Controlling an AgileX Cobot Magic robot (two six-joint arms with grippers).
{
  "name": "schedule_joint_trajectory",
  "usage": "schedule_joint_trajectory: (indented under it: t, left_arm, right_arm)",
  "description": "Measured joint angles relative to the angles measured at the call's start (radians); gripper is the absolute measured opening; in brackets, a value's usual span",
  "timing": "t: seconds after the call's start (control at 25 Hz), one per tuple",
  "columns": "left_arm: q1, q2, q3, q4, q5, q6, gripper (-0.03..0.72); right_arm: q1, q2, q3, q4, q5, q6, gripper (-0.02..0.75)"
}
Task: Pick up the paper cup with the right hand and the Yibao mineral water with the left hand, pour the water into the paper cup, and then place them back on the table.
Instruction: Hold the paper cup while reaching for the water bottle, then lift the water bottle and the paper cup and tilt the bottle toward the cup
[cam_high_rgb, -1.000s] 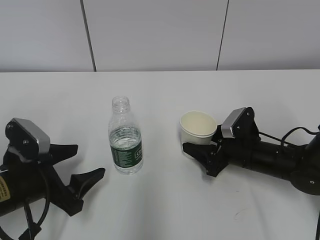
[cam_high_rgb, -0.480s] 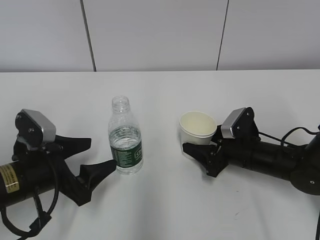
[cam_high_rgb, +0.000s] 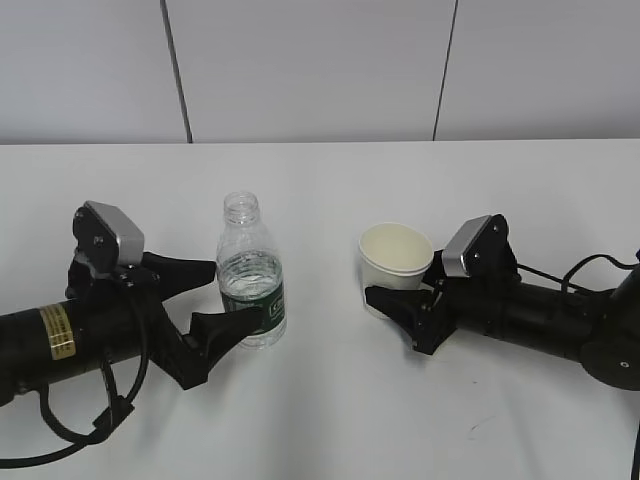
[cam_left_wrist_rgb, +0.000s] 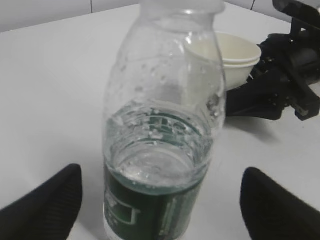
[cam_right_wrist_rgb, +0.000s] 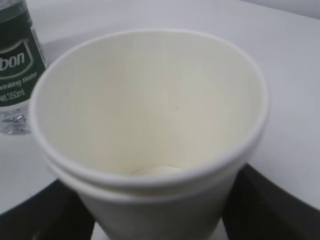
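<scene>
jaws wide around the bottle, jaws hugging the cup: only the left grasp still to be made

jaws of the left hand (cam_high_rgb: 228, 295) stand wide in the exterior view, one finger behind the yibao mineral water (cam_high_rgb: 251, 272) and one in front at label height, the front tip touching or nearly touching it. the bottle stands upright and uncapped on the table (cam_high_rgb: 320, 190), left of centre. the paper cup (cam_high_rgb: 396, 256) stands upright well to its right, and the right hand (cam_high_rgb: 398, 292) lies low around the cup's base. whether those jaws press the wall cannot be told from this angle.

left wrist view: the bottle (cam_left_wrist_rgb: 162, 130) fills the middle, water reaching a little above the dark green label. both fingertips (cam_left_wrist_rgb: 42, 202) sit out at the lower corners with clear gaps to the plastic, so nothing is gripped. the cup (cam_left_wrist_rgb: 235, 57) and the other gripper show behind it.

right wrist view: the cup (cam_right_wrist_rgb: 150, 130) sits between the black fingers (cam_right_wrist_rgb: 260, 207), which lie close along its lower sides. contact looks likely but squeeze is not visible. the inside looks dry and empty. the bottle's label (cam_right_wrist_rgb: 17, 60) peeks in at the upper left.

judgement: this is the grasping step, with nothing lifted or poured. next the left jaws should close on the label band firmly enough to hold, gently enough not to squeeze water from the open neck, and the right should keep its grip on the cup without crushing it.
</scene>
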Motion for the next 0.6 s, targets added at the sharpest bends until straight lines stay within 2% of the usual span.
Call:
schedule_joint_trajectory:
  t: [0.6]
  left_arm:
    - [0.0, 0.131, -0.157, 0.04, 0.0, -0.052, 0.589]
  right_arm:
    - [0.0, 0.0, 0.0, 0.0, -0.001, 0.0, 0.523]
